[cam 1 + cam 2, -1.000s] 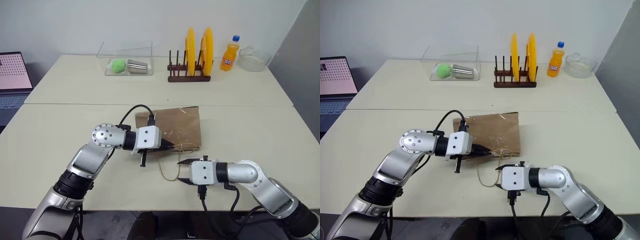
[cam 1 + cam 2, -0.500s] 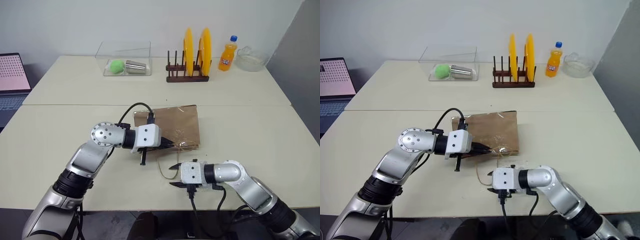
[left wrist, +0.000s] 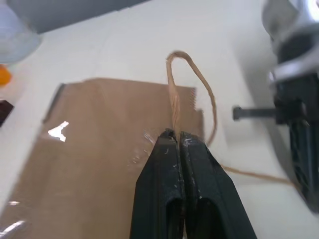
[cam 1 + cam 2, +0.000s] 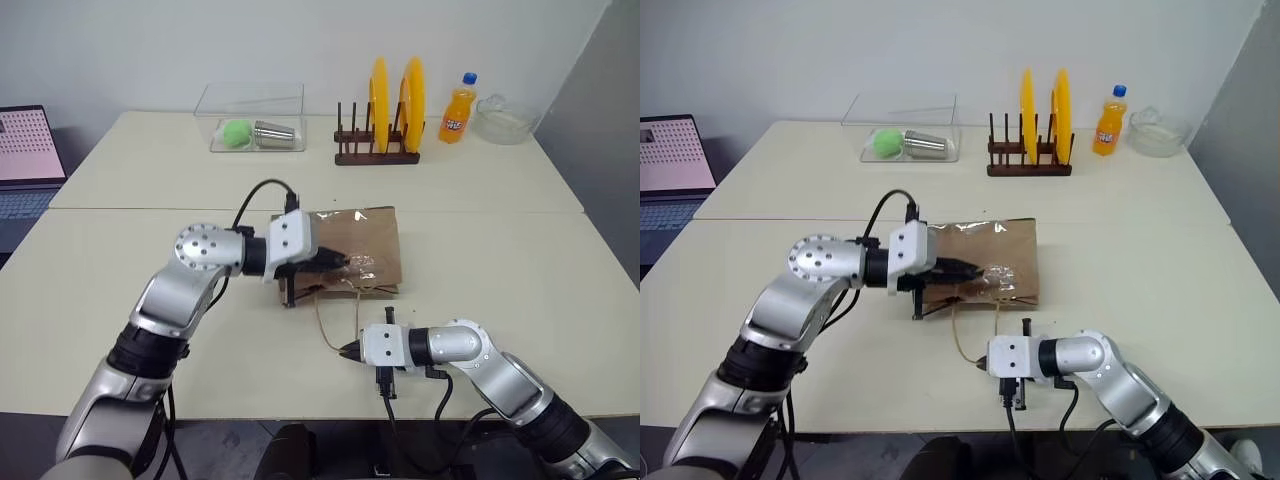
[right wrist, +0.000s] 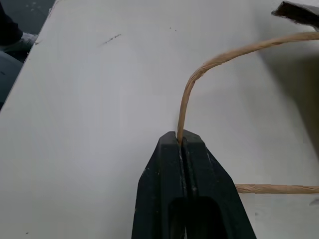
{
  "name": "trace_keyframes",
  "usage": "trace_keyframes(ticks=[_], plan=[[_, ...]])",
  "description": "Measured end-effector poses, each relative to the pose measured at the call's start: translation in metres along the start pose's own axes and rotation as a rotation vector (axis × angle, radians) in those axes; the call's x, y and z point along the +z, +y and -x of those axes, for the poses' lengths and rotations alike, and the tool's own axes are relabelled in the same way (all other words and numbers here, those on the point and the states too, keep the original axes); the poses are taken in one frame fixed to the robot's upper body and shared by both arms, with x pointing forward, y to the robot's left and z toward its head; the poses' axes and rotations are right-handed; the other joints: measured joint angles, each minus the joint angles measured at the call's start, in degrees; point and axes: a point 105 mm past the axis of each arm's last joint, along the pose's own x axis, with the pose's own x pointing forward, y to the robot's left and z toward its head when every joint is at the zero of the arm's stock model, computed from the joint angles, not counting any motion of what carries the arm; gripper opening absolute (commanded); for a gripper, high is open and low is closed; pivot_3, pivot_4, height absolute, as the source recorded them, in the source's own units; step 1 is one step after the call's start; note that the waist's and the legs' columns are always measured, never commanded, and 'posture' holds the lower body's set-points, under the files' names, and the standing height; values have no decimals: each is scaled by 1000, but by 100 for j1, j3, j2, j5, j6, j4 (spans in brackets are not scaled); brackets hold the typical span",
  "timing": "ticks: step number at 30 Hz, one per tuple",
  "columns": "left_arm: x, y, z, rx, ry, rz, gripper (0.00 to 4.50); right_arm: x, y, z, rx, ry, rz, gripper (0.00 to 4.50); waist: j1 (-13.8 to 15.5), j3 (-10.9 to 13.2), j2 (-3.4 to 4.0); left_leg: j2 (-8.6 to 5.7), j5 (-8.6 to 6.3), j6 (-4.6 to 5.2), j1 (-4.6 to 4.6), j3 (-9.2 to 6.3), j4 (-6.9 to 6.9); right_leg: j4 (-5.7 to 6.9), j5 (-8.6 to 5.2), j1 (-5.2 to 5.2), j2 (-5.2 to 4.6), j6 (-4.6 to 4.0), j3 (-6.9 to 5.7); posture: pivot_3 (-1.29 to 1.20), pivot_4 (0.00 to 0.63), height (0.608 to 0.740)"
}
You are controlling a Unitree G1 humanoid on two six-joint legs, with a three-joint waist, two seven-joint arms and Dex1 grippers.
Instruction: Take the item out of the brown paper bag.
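The left hand (image 3: 174,135) pinches a tan cord handle (image 3: 173,94) of the brown paper bag (image 3: 99,144); bag lies flat on the pale tabletop (image 3: 119,40)

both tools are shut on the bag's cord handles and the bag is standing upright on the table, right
Not quite. The brown paper bag lies flat on the table, as the left eye view shows. The left tool and right tool are each shut on a cord handle.

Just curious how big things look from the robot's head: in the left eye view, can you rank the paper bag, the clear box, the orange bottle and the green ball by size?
As they look there:
1. paper bag, though it lies nearer the camera
2. clear box
3. orange bottle
4. green ball
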Motion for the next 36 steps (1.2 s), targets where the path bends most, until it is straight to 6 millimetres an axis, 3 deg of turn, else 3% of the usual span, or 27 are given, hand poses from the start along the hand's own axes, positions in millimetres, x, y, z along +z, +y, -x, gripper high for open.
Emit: trace_keyframes(ticks=[11, 17, 20, 25, 26, 30, 34, 36], plan=[[23, 50, 8, 109, -25, -19, 0, 0, 3, -2, 9, 12, 45, 21, 1, -5, -1, 0, 1, -3, 5, 1, -1, 0, 0, 2, 1, 0, 3, 0, 150, 740], [24, 61, 12, 135, -31, -27, 0, 1, 1, -2, -3, 14, 63, 21, -1, -7, -1, 0, 4, -7, 6, 1, -1, 0, 0, 2, 1, 0, 3, 0, 150, 740], [33, 64, 14, 133, -65, -29, 0, 4, -1, 0, -16, 11, 66, 628, -2, -6, -1, 0, 6, -10, 4, 1, -1, 2, 0, 1, 1, 0, 3, 0, 150, 740], [43, 60, 17, 97, -107, -22, 0, 4, -4, 19, -34, 63, 67, 2290, 9, -6, -2, -2, 14, -26, -14, -3, 1, -8, 0, -7, -2, 0, 0, 0, 150, 740], [44, 59, 17, 89, -111, -20, 0, 5, -2, 23, -27, 68, 65, 2290, 12, -6, -2, -2, 15, -26, -17, -3, 2, -8, 0, -8, -3, 0, 0, 0, 150, 740], [44, 52, 16, 64, -116, -9, 0, 27, 3, 50, 1, 30, 30, 2290, 8, -5, -3, -3, 15, -28, -29, -7, 5, -10, 0, -15, -5, 0, -3, 0, 150, 740], [45, 49, 15, 48, -123, 1, 0, 59, -11, 84, -27, -76, -31, 2290, -1, -3, -6, -2, 12, -22, -28, -9, 4, -9, 0, -15, -4, 0, -6, 0, 150, 740], [45, 48, 15, 46, -125, 0, 0, 82, -27, 95, -55, -183, -60, 2290, -18, -3, -6, 0, 9, -16, -22, -9, 3, -4, 1, -15, -4, -1, -5, 0, 150, 740]])
